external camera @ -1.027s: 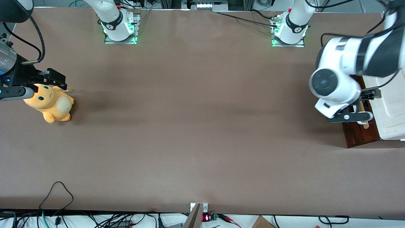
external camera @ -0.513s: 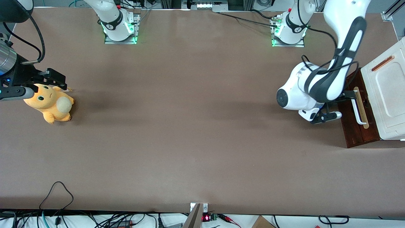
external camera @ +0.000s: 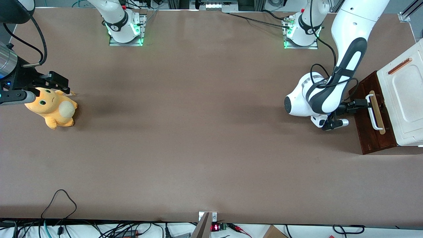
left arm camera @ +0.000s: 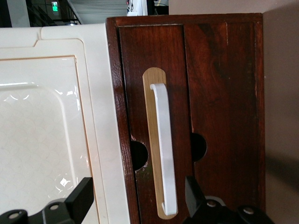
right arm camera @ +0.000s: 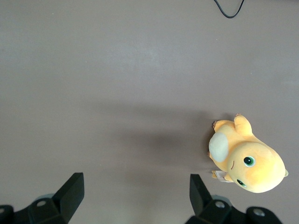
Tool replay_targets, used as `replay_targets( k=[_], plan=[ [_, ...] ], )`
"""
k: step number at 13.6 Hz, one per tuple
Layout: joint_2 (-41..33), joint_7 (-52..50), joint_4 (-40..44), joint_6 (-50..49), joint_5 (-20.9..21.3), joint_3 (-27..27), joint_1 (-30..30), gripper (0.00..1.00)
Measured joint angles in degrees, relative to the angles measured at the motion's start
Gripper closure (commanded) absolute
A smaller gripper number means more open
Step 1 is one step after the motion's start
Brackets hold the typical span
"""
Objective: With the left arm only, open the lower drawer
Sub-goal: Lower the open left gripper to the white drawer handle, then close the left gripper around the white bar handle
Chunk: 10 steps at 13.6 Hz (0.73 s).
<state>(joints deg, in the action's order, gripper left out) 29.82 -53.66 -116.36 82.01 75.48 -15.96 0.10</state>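
The lower drawer (external camera: 370, 129) sits at the working arm's end of the table, its dark front facing the table's middle under the white cabinet panel (external camera: 404, 99). Its white handle (left arm camera: 164, 149) runs lengthwise, near-to-far. The left arm (external camera: 343, 66) reaches down, elbow bent; its gripper (external camera: 362, 103) hovers at the handle's farther end, fingers (left arm camera: 79, 201) spread wide, gripping nothing. A plush toy (external camera: 53, 107) lies toward the parked arm's end.
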Motion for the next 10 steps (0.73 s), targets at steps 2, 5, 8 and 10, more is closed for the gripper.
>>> replay_targets(
  k=[2, 5, 8, 10],
  plan=[
    [2.02, -2.48, 0.0, -0.03, 1.96, 0.96, 0.28, 0.15],
    [4.93, -5.1, 0.08, -0.06, 4.42, 1.33, 1.6, 0.15],
    [5.32, -5.36, 0.12, -0.59, 6.76, 1.55, 1.65, 0.15],
    [5.44, -5.74, 0.12, -1.14, 7.79, 2.29, 1.66, 0.22]
  ],
)
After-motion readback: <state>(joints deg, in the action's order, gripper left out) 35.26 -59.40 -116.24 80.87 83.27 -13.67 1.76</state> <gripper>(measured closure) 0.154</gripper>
